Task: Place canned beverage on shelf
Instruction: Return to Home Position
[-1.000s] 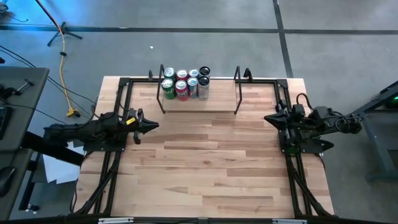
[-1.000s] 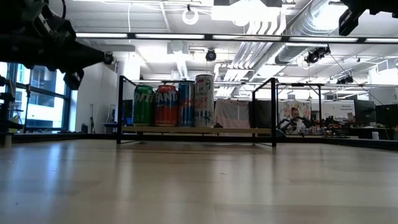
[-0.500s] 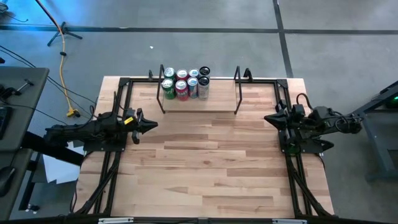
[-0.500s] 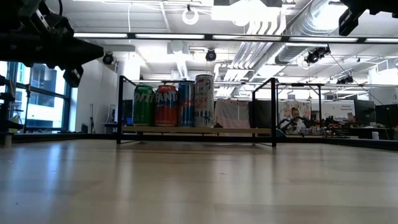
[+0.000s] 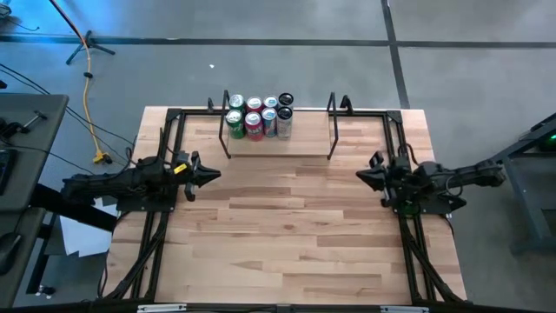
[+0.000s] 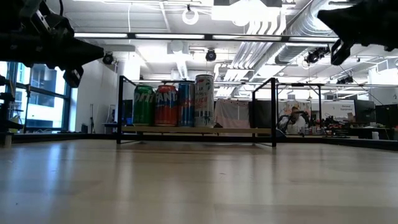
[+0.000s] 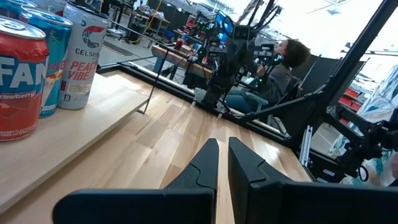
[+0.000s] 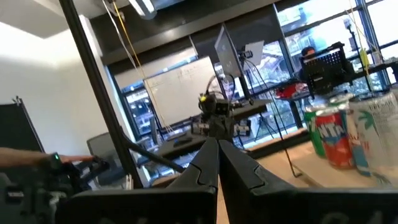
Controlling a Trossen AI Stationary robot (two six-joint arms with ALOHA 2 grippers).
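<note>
- Left gripper [image 5: 212, 174]: fingers nearly together, empty, over the left side of the table [image 5: 287, 235].
- Right gripper [image 5: 361, 176]: fingers closed, empty, over the right side.
- Cans [image 5: 259, 118] crowd the left end of the shelf [image 5: 300, 145]; the low view hides the rear row.

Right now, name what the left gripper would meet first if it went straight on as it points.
Probably the right gripper, facing it across the tabletop. The left gripper points clear of the shelf. Their heights may differ, so a miss is possible.
</note>
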